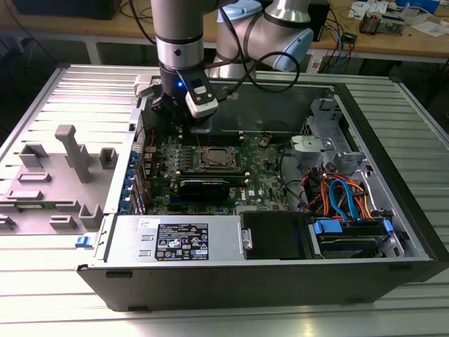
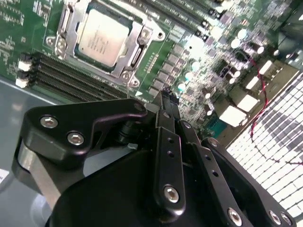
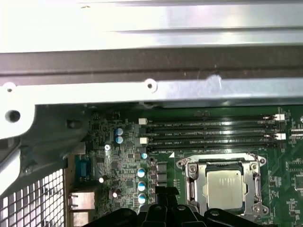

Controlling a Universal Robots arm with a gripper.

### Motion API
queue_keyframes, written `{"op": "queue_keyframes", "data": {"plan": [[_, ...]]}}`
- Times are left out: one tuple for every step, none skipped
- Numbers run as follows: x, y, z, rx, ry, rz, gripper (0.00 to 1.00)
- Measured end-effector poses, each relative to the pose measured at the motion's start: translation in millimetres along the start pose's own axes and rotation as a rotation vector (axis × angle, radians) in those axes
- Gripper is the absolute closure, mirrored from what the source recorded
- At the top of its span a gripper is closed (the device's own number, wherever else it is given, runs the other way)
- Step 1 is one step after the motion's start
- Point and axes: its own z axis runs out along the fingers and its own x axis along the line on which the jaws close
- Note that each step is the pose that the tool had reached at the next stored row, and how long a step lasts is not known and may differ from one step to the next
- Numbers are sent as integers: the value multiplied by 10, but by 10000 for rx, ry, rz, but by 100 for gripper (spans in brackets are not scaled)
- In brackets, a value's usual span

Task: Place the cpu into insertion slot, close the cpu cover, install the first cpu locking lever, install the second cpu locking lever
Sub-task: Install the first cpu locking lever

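Observation:
The cpu (image 2: pixel 103 37), a silvery square, lies in the insertion slot (image 1: pixel 216 159) on the green board. The cpu cover (image 2: pixel 136 34), a thin metal frame, lies flat around it. In the first wrist view the cpu (image 3: pixel 227 188) and the cpu cover (image 3: pixel 191 182) sit beside the long black memory slots. My gripper (image 2: pixel 166 93) hangs above the board, off to one side of the slot, with its black fingers together and nothing between them. In the exterior view the gripper (image 1: pixel 181 128) is toward the exterior view's left of the slot. I cannot tell how the locking levers stand.
The board sits inside an open computer case (image 1: pixel 393 232). A black card (image 1: pixel 203 187) lies in front of the slot, and memory slots (image 3: pixel 208 132) run behind it. Coloured cables (image 1: pixel 340 196) and drive bays fill the exterior view's right. A grey fixture (image 1: pixel 66 165) stands on the left.

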Motion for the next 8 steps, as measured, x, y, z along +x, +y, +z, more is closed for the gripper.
{"op": "queue_keyframes", "data": {"plan": [[1,17,0,1,0,-19,89],[2,33,0,1,0,-43,89],[3,49,-2,2,-3,-81,89],[3,58,-5,2,-6,-98,89],[5,65,-9,3,-9,-115,89],[6,72,-15,6,-11,-133,89],[9,83,-21,6,-19,-149,89],[11,94,-26,8,-25,-159,89]]}}
